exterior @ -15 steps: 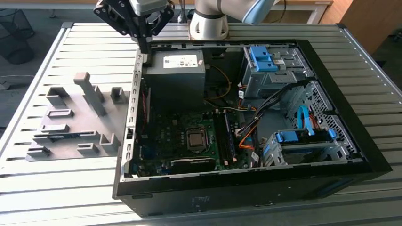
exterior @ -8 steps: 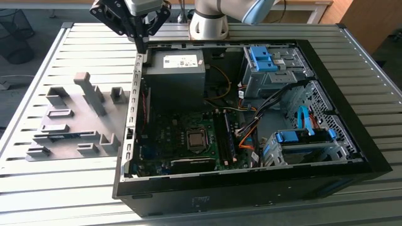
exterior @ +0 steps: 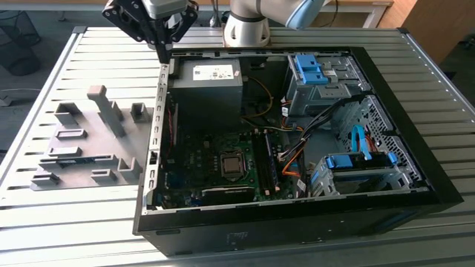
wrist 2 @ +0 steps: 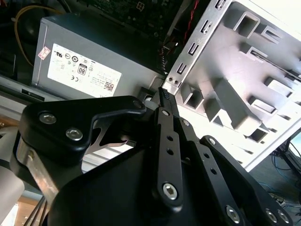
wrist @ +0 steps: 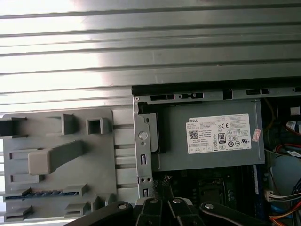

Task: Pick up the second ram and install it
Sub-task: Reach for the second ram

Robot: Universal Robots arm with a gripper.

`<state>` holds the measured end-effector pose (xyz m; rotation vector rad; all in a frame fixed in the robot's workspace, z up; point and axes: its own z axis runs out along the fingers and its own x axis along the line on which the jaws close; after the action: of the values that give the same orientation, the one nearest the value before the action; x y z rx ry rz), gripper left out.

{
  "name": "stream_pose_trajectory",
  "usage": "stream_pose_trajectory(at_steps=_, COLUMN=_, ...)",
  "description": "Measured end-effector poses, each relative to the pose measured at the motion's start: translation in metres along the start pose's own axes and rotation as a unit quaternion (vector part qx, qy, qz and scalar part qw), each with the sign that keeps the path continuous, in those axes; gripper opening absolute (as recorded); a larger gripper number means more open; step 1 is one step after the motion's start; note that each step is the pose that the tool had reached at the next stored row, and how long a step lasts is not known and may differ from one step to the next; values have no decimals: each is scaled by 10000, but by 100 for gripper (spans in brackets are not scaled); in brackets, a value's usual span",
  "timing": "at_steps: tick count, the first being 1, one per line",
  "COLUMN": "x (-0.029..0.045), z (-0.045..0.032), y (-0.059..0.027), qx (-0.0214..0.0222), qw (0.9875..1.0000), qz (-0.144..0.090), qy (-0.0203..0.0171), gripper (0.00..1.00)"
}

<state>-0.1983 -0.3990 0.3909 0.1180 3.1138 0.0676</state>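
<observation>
The tool (exterior: pixel 162 52), pressed together and empty, hangs near the white-labelled power supply (exterior: pixel 206 92).

Open computer case (exterior: pixel 297 225) lies on slatted table (exterior: pixel 67 222); fixture plate (exterior: pixel 111 149) just beside it, on the exterior view's left; second ram (exterior: pixel 77 161) in a slot on that plate; power supply (exterior: pixel 208 83) in case's far corner; motherboard (exterior: pixel 211 161) nearer; drive cages (exterior: pixel 349 167) toward exterior view's right; gripper (exterior: pixel 162 54) above case's far corner, beside power supply.

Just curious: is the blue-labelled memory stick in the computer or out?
Out: the second ram lies in the grey fixture beside the computer case, apart from the gripper.
</observation>
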Motion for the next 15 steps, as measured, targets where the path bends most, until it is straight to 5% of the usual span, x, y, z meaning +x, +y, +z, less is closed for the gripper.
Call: stream_pose_trajectory(at_steps=15, x=91, z=2, y=-7, qx=0, qw=10000, qz=0, qy=1, gripper=11)
